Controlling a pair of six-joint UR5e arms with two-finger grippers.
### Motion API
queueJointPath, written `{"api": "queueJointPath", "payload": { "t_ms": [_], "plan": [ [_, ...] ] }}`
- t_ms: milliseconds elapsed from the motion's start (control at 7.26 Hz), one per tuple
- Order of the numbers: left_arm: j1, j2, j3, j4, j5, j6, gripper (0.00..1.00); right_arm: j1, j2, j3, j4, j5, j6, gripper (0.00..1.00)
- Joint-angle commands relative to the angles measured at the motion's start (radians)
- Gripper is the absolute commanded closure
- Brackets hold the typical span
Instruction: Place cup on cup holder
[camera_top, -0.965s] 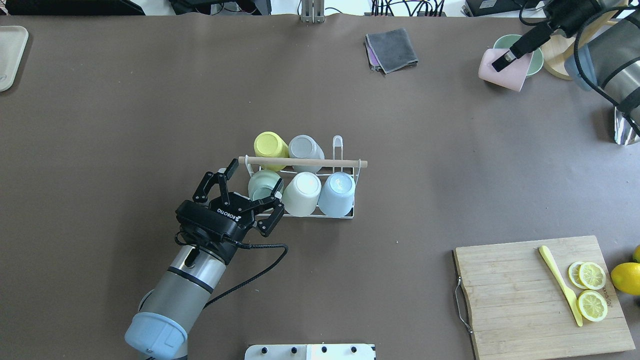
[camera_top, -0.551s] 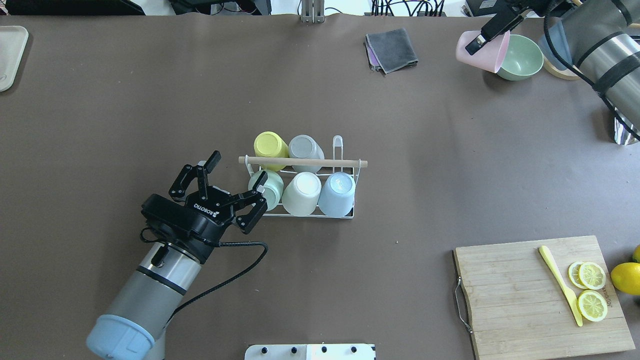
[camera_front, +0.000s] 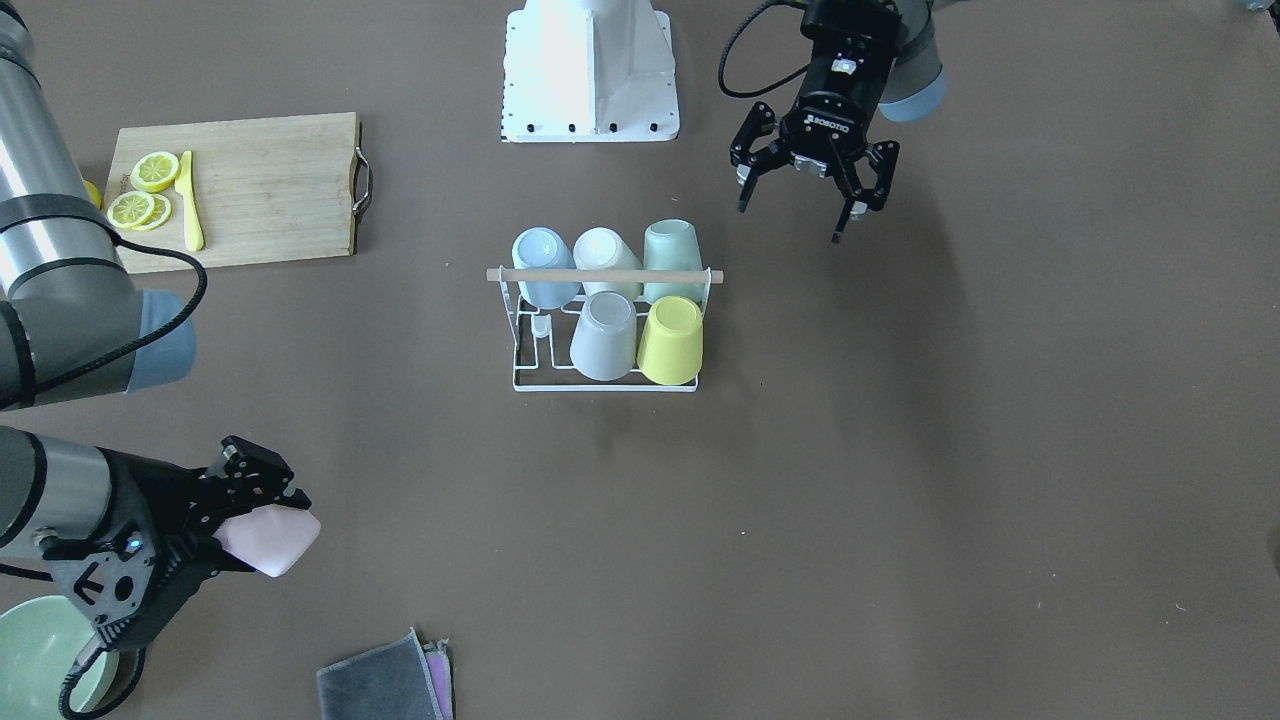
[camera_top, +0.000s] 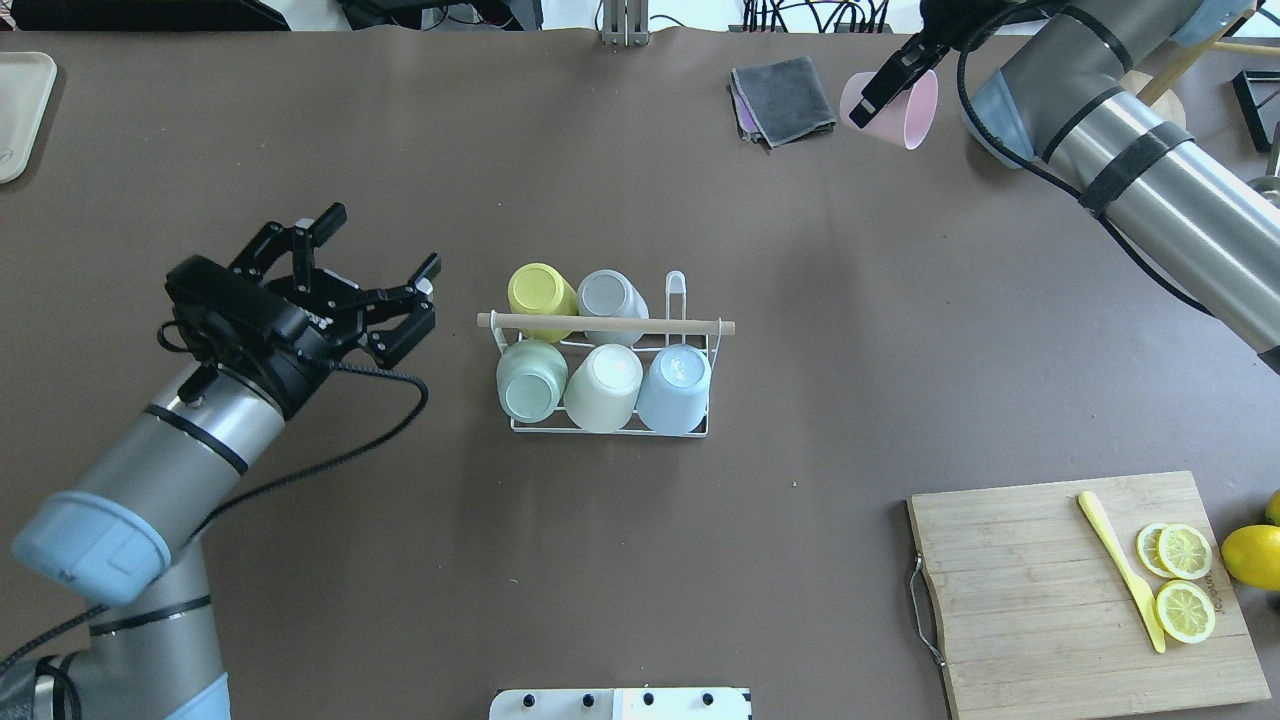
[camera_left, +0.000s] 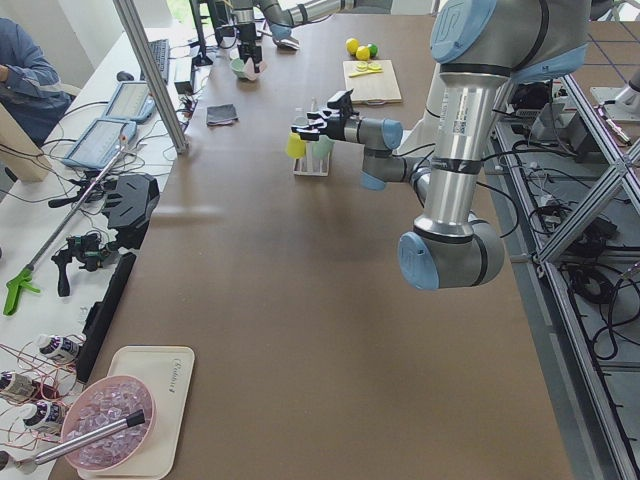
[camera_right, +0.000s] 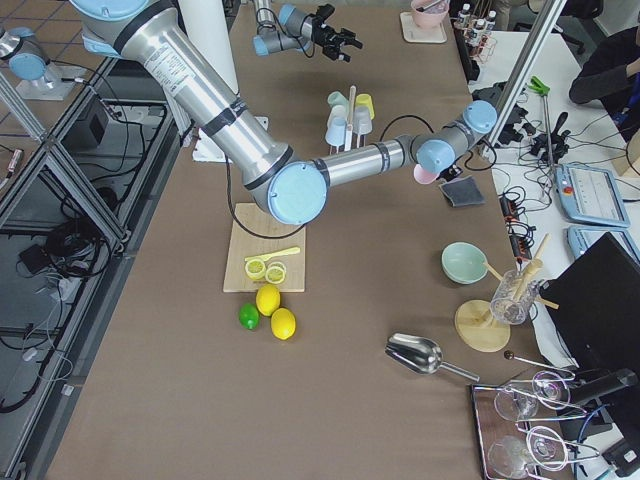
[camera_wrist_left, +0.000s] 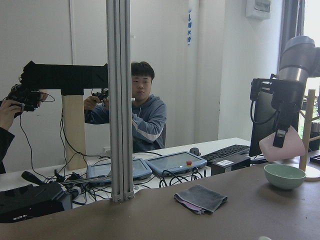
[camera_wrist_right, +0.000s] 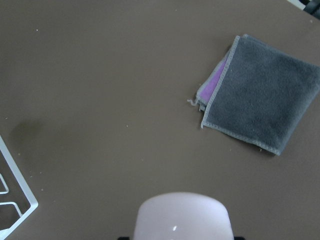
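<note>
Left end effector (camera_top: 385, 240): you see it spread, empty, beside the cup holder (camera_top: 600, 322).
Right end effector (camera_top: 875, 100): pinching your pink cup (camera_top: 920, 110) above the surface (camera_top: 700, 550), near the cloth (camera_top: 785, 98).
Cup holder: mid-surface, carrying five cups (camera_top: 603, 385).

Six cups (camera_top: 604, 385), one cup holder (camera_top: 700, 327), three lemon slices (camera_top: 1184, 611), two lemons (camera_right: 283, 323), one lime (camera_right: 248, 316) and two bowls (camera_right: 464, 262).

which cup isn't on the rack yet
The pink cup, gripped by the right hand above the table near the grey cloth. The yellow cup, grey cup, green cup, cream cup and blue cup sit upside down on the cup holder.
</note>
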Motion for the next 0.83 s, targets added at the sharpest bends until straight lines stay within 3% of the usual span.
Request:
{"api": "queueJointPath", "payload": {
  "t_ms": [0,689],
  "plan": [
    [-0.228,0.01,0.002,0.217,-0.291,-0.147,0.02,-0.06,-0.024,0.014,0.267,-0.104,0.177,1.0],
    [-0.76,0.007,0.117,0.669,-1.096,-0.154,0.02,-0.125,-0.151,0.002,0.976,-0.141,0.689,1.0]
  ]
}}
